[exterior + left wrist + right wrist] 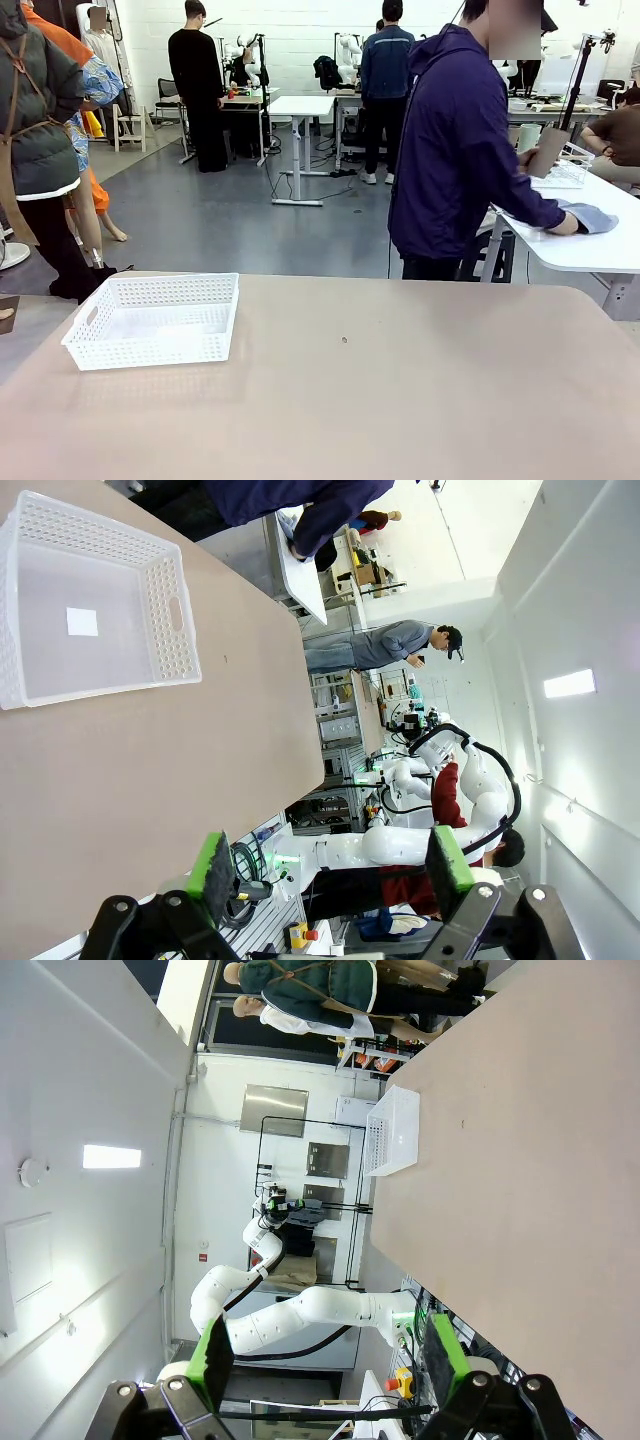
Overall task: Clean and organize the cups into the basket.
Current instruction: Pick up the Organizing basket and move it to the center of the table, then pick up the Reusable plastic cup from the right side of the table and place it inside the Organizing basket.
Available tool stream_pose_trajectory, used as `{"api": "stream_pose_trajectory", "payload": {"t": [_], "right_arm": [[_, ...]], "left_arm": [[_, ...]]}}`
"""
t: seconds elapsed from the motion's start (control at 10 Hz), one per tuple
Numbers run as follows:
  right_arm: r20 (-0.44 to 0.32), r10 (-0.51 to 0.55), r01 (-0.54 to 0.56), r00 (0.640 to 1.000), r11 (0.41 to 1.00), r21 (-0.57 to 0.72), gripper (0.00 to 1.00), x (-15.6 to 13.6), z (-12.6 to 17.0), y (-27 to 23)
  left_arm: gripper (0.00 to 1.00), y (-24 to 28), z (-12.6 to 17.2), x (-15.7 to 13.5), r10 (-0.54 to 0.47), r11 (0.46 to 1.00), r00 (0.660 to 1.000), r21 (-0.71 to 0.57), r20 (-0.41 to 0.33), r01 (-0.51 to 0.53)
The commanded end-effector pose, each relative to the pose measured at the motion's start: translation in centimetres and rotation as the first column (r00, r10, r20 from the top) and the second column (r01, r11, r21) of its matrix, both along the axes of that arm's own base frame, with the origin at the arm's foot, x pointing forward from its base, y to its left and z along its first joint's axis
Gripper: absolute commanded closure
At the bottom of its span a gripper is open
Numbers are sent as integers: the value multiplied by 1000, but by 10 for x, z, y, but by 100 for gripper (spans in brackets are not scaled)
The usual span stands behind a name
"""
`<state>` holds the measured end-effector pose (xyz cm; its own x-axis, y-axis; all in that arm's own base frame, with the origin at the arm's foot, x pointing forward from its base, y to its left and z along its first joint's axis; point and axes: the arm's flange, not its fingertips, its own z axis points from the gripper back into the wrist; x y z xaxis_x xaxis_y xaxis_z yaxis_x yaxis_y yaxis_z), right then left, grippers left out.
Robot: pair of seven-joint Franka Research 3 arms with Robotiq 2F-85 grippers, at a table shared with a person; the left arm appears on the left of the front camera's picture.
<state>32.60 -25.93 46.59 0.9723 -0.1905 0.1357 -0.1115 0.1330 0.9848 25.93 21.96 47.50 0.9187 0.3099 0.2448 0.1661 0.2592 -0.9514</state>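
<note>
Left hand (330, 868) and right hand (327, 1355) both hang released, so wait by the basket (150, 350) while the person (450, 150) seemingly wipes a cup (548, 152).

Front camera sat high above the near side of the tan flat tabletop (400, 400), facing across it. Left wrist camera, rolled sideways, looked down the table from fairly near the shallow white perforated plastic basket (165, 650). Right wrist camera, also rolled, viewed that basket (385, 1145) from farther off. All three shared tabletop and basket.
</note>
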Motion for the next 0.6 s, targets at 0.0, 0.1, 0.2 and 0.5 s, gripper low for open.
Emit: {"api": "stream_pose_trajectory", "payload": {"t": [0.0, 0.1, 0.2, 0.5], "right_arm": [[10, 3, -3, 1000, 1000, 16, 0, -1, 1, 0], [10, 3, -3, 1000, 1000, 16, 0, -1, 1, 0], [10, 3, -3, 1000, 1000, 16, 0, -1, 1, 0], [10, 3, -3, 1000, 1000, 16, 0, -1, 1, 0]], "left_arm": [[0, 2, 1, -2, 3, 1000, 1000, -19, 14, -3], [0, 2, 1, -2, 3, 1000, 1000, -19, 14, -3], [0, 2, 1, -2, 3, 1000, 1000, -19, 14, -3], [0, 2, 1, -2, 3, 1000, 1000, -19, 14, -3]]}}
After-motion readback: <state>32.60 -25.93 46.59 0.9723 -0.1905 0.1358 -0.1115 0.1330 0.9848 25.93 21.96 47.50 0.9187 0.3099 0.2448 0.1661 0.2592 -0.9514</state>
